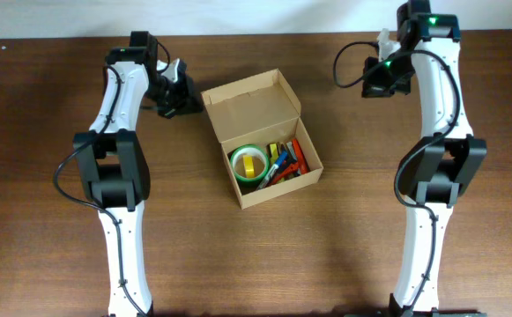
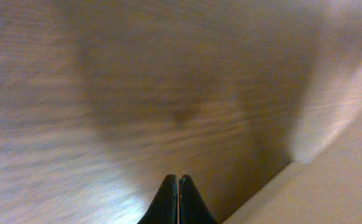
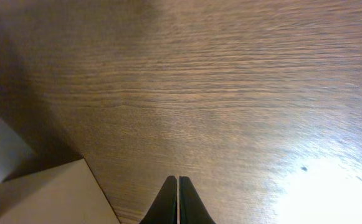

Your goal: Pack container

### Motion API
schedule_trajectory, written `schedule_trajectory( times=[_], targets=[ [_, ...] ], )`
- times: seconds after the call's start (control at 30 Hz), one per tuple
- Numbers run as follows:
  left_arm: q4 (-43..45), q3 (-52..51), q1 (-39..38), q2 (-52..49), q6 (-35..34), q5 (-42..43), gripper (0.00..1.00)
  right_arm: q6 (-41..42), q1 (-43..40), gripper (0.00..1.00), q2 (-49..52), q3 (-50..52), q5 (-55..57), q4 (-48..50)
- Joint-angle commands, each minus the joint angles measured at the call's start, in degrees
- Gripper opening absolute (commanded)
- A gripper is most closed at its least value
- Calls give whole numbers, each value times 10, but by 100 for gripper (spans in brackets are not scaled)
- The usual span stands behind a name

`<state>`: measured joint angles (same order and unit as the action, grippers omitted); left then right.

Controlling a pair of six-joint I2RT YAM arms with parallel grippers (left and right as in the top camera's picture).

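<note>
Overhead: open container [image 1: 251,106], long axis upper-left to lower-right.

You work over a dark brown wooden table [image 1: 256,264], and its grain runs across the whole surface. Beyond both tools, along the far edge, you see a pale strip [image 1: 238,16]; you cannot tell whether it is wall or floor. Just beside the right gripper [image 3: 178,182], a white glare [image 3: 330,186] lies on the wood. Ahead of the left gripper [image 2: 177,180], a soft shadow [image 2: 181,112] darkens the grain.

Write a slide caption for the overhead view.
Open cardboard box holding tape and pens, between left arm and right arm.
</note>
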<state>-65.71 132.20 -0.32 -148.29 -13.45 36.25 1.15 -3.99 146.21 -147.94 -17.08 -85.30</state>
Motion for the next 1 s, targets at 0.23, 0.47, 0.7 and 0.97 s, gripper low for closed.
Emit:
schedule_trajectory(
  times=[0.23, 0.47, 0.7, 0.97],
  targets=[
    [83, -3, -17, 10, -76, 166, 2, -53, -2, 4, 40, 4, -68, -4],
    [92, -3, -19, 10, -77, 191, 2, -96, 0, 4, 42, 4, -123, -5],
    [100, -3, -32, 10, -77, 199, 2, -106, 11, 4, 51, 27, -148, 17],
    [102, -3, -33, 10, -77, 197, 2, -146, 26, 4, 89, 28, -280, 13]
  ],
)
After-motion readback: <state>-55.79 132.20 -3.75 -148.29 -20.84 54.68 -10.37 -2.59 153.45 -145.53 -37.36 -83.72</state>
